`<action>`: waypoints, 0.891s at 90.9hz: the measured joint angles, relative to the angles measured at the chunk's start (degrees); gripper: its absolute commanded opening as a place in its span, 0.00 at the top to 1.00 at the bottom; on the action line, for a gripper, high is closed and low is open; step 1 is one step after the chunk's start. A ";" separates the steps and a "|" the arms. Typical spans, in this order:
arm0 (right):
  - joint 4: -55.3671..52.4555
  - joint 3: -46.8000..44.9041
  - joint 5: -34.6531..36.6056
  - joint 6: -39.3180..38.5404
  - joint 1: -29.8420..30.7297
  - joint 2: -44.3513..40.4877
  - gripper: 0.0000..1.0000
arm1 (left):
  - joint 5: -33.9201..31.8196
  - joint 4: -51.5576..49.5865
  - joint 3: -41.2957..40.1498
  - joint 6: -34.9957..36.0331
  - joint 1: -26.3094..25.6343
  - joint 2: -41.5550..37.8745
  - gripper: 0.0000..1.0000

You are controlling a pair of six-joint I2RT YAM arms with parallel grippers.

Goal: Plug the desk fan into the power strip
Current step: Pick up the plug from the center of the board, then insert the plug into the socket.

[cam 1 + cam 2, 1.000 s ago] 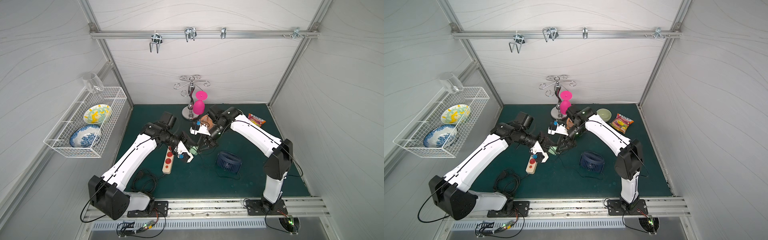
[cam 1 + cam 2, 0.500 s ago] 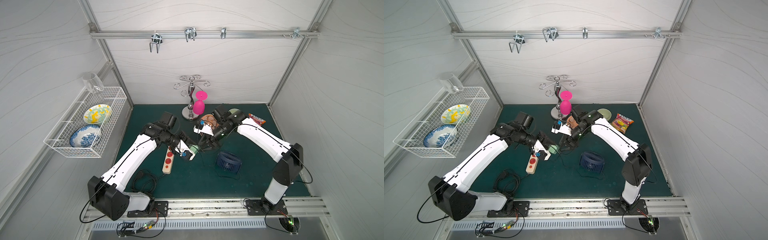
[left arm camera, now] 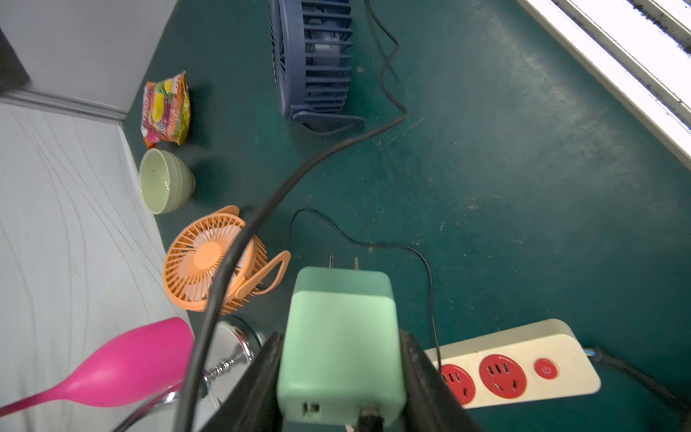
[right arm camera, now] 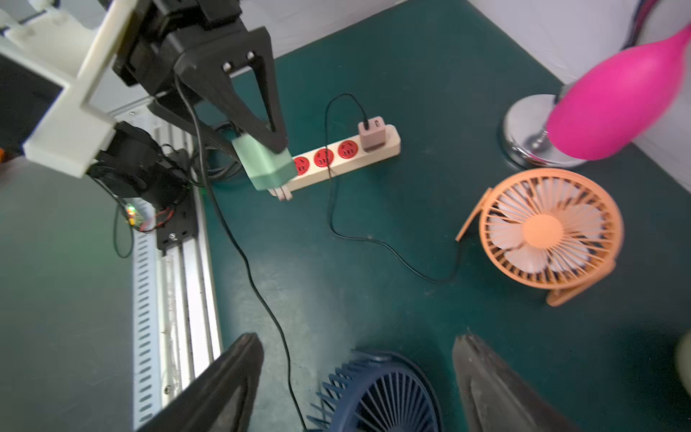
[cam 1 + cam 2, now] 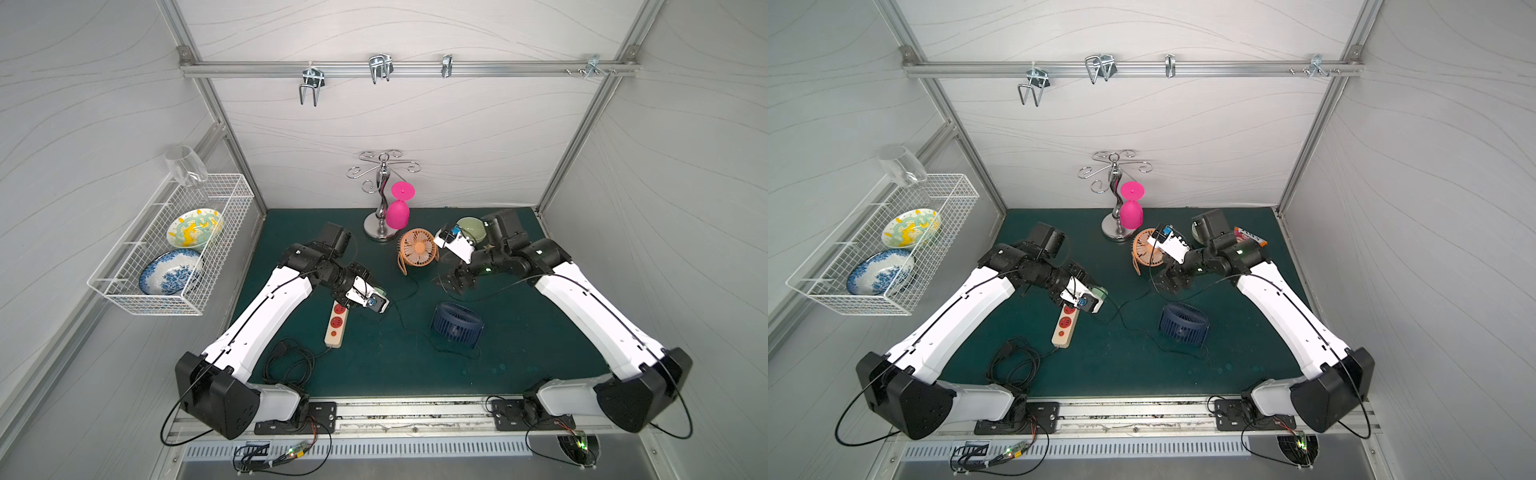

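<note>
My left gripper (image 3: pixel 341 336) is shut on a mint-green plug (image 3: pixel 342 336), its two prongs pointing away from the wrist. The gripper hangs just above the power strip (image 5: pixel 336 328), a cream bar with red sockets. A thin black cord runs from the plug to the dark blue desk fan (image 5: pixel 457 324) standing mid-table. In the right wrist view a mauve plug (image 4: pixel 371 136) sits in the end socket of the power strip (image 4: pixel 392 142), corded to the orange desk fan (image 4: pixel 549 228). My right gripper (image 4: pixel 357 340) is open and empty above the blue fan (image 4: pixel 377 396).
A chrome glass stand (image 5: pixel 380 195) with a pink glass (image 5: pixel 398 212) stands at the back. A green bowl (image 3: pixel 164 181) and a snack packet (image 3: pixel 166 108) lie back right. The strip's black cord (image 5: pixel 286 361) is coiled at the front left. A wire basket (image 5: pixel 174 249) hangs on the left wall.
My right gripper has opened and drawn back to the right, away from the green plug. The left gripper still holds the plug over the strip.
</note>
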 measured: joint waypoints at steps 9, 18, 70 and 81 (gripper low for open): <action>0.00 -2.40 3.69 1.64 -2.54 -4.04 0.01 | -3.98 -2.01 0.00 -2.14 0.70 0.61 1.00; 0.04 -5.33 7.54 2.40 -5.05 -7.78 0.01 | -7.04 -4.00 0.00 -3.63 1.73 1.07 1.00; 2.29 -21.18 26.75 9.35 -14.03 -19.76 0.01 | -21.79 -11.85 -0.04 -9.62 7.78 4.39 1.00; 3.50 -23.10 29.42 10.93 -14.03 -19.89 0.01 | -24.92 -13.07 -0.04 -11.04 8.70 7.26 1.00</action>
